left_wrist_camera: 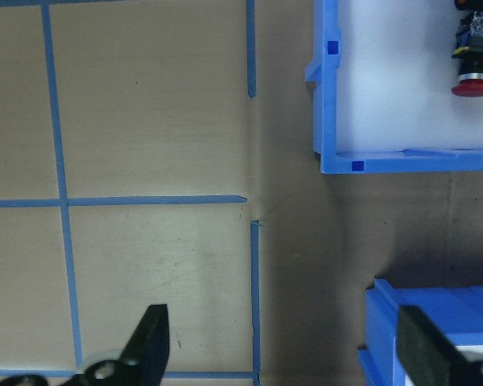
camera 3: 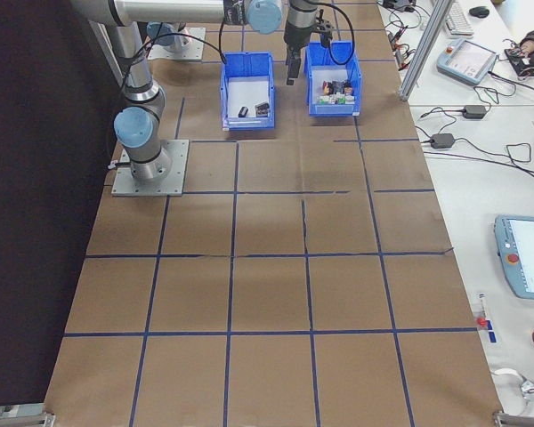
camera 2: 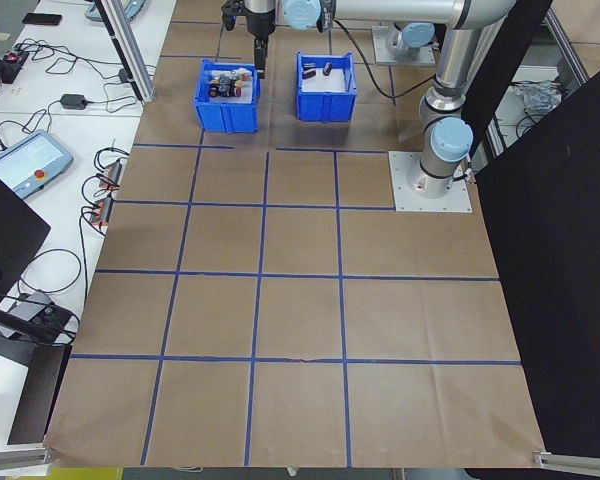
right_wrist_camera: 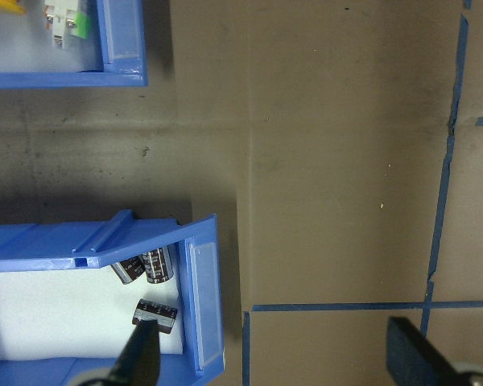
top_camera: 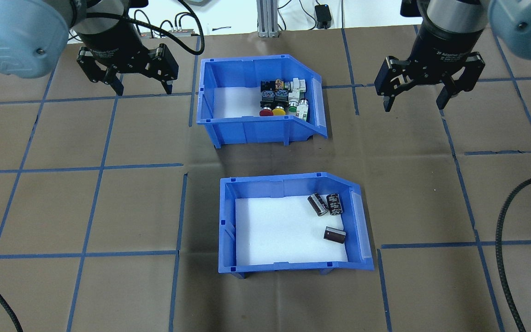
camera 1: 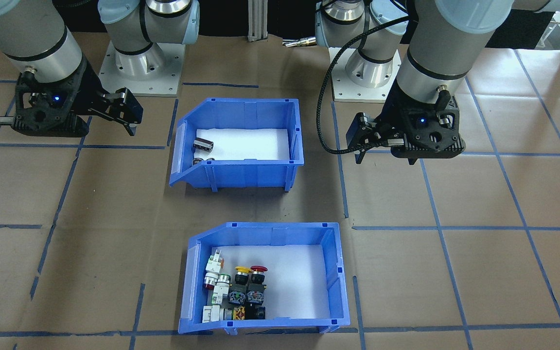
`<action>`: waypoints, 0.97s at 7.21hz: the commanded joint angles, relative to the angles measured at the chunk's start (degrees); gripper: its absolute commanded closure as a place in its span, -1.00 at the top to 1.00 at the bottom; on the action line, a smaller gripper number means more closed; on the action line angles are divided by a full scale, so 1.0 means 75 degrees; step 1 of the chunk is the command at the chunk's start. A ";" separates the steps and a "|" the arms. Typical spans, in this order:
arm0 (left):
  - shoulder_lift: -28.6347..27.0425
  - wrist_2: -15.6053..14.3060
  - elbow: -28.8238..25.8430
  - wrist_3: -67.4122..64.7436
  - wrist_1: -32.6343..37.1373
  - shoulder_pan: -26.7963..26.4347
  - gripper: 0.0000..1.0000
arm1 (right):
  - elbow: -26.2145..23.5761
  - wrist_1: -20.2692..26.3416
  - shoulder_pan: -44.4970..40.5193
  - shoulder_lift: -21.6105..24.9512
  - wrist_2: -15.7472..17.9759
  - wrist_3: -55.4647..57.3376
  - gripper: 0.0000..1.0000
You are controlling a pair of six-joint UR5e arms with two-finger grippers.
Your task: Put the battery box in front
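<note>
Brown tabletop (top_camera: 109, 207): battery box (top_camera: 228, 221) untouched, nearer robot than switch bin (top_camera: 205, 106); left hand (top_camera: 129, 74), right hand (top_camera: 429, 92) wide, empty. Move pending.

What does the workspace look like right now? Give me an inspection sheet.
Surface: brown table with blue tape grid.
Job's things: battery box nearer the robot, three cells on white foam; untouched.
Clutter: switch bin beyond it, push-buttons bunched at its slanted end.
Grippers: left pincer and right pincer open, empty, hanging beside the switch bin.
Cables: black cable looping over the table's right.
Surroundings: pendants, wires on side benches.
</note>
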State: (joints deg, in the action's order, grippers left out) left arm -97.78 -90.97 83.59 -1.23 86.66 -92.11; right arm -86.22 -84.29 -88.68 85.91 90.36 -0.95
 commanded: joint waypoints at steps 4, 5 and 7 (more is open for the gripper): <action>-0.0135 0.0082 -0.0095 -0.0012 0.0000 0.0000 1.00 | 0.0000 0.0000 0.0000 0.0006 0.0023 -0.0003 1.00; -0.0135 0.0047 -0.0083 -0.0012 0.0000 -0.0011 1.00 | 0.0000 0.0000 0.0000 -0.0006 0.0034 -0.0003 1.00; -0.0169 0.0070 -0.0083 -0.0046 -0.0012 0.0000 1.00 | 0.0034 0.0023 0.0000 -0.0006 0.0034 -0.0014 1.00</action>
State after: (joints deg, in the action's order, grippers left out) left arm -98.85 -90.55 83.03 -1.38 86.60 -92.17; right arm -86.15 -84.21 -88.68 85.88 90.57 -0.99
